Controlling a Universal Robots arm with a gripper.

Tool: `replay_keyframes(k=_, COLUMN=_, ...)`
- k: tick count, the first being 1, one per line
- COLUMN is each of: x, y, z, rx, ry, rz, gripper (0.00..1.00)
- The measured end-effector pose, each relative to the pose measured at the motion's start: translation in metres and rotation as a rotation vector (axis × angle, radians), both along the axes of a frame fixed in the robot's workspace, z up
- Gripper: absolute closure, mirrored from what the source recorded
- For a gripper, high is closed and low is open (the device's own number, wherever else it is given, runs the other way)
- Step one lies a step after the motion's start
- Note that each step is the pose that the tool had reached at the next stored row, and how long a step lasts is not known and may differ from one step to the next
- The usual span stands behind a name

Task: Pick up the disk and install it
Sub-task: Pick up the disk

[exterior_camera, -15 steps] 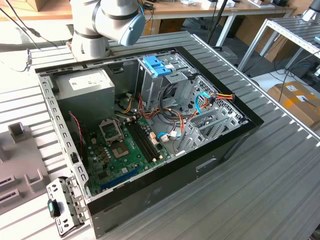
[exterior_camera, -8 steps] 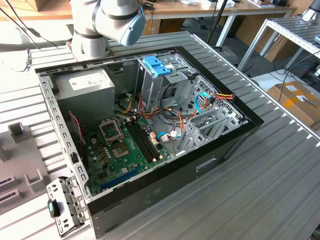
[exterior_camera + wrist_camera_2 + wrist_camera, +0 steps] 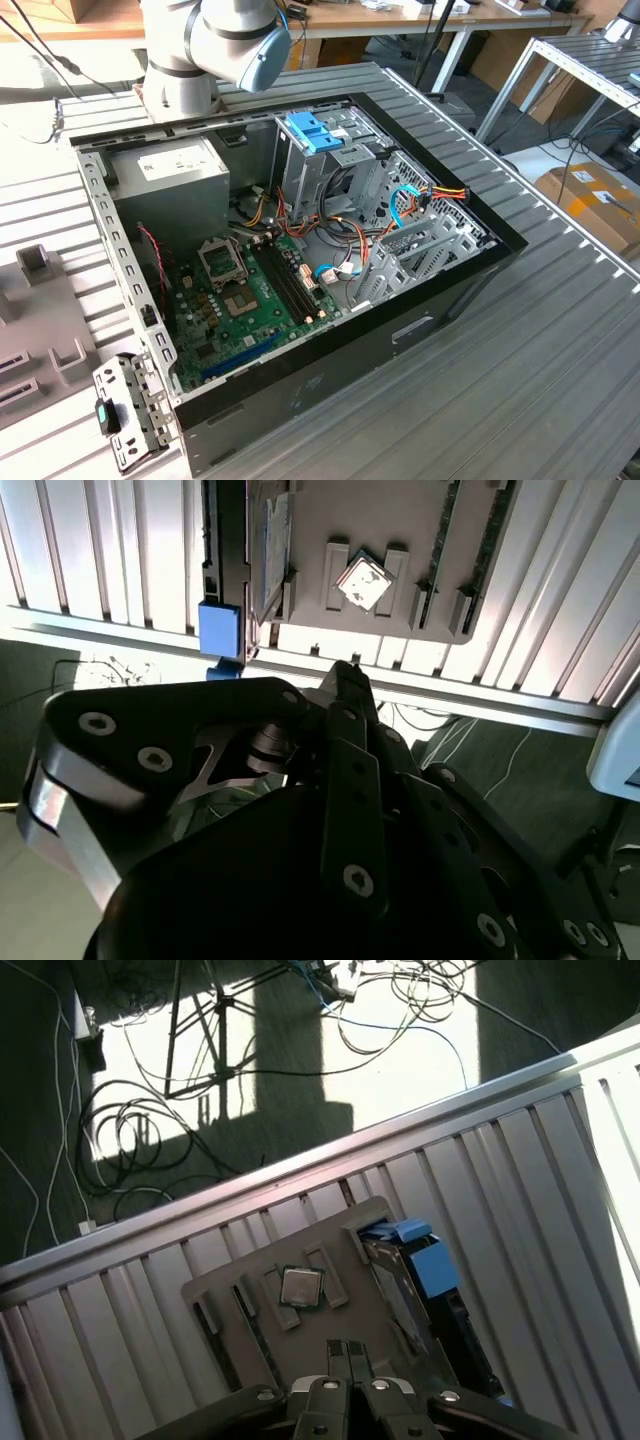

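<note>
Tray (image 3: 45, 330) sits just off the exterior view's left of the open case (image 3: 300, 250), with the arm (image 3: 215, 40) bent over behind it. The gripper (image 3: 347, 1348) hangs above the tray pointing down, jaws pinched together and empty. The disk (image 3: 410, 1280) stands on edge in the tray's side slot.

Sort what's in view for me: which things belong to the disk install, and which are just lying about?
Job:
disk, slotted in the grey holder tray
gripper, shut, pointed at the tray
drive cage, the likely destination, in the open computer case

Lying about:
processor chip on the tray
power supply
motherboard
loose metal bracket
</note>
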State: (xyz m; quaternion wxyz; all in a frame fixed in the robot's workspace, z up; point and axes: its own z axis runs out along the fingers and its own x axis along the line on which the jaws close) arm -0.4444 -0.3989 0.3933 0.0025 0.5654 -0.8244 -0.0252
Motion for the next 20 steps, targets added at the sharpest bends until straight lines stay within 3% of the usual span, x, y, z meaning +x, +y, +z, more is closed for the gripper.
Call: replay_keyframes(k=20, x=0.0000, y=0.0000, z=0.0000, rx=0.0000, ry=0.0000, rz=0.102, gripper=0.89)
